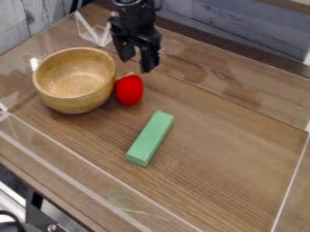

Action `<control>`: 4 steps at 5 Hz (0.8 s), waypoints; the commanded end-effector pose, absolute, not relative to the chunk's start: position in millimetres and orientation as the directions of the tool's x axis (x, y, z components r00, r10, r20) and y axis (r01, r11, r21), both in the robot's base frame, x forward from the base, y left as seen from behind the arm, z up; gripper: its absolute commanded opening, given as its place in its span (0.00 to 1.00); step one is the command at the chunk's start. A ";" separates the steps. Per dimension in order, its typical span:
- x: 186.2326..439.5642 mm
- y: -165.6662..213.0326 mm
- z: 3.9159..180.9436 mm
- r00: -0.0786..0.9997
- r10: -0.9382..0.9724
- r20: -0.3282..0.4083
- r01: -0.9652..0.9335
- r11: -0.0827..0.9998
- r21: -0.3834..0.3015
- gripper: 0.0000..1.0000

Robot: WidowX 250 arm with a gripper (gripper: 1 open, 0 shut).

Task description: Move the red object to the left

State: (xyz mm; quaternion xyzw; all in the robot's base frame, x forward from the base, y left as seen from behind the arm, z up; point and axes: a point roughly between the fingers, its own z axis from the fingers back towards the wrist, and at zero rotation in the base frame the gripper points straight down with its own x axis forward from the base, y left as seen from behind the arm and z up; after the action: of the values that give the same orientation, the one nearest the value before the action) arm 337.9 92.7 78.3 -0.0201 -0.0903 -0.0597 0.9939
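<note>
Camera view, red object [129, 88] below open jaws, seemingly apart

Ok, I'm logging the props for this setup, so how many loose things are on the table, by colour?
Red: 1, the red object, beside the bowl
Green: 1, the flat block
Wood-coloured: 1, the wooden bowl
Total: 3

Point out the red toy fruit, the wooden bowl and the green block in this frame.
red toy fruit [129, 88], camera view, middle of its glossy body.
wooden bowl [54, 96], camera view, front outer wall.
green block [150, 138], camera view, centre of its flat top face.
</note>
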 end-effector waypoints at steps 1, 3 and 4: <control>353.2 82.5 116.2 0.951 -0.146 0.272 0.147 0.989 0.016 1.00; 353.7 86.1 124.9 0.952 -0.164 0.258 0.166 0.986 0.016 1.00; 363.5 90.6 115.0 0.961 -0.148 0.233 0.148 0.989 0.014 0.00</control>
State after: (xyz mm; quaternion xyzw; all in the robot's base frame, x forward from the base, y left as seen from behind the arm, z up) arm 354.4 85.4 91.8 -0.0166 -0.0828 -0.0741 0.9937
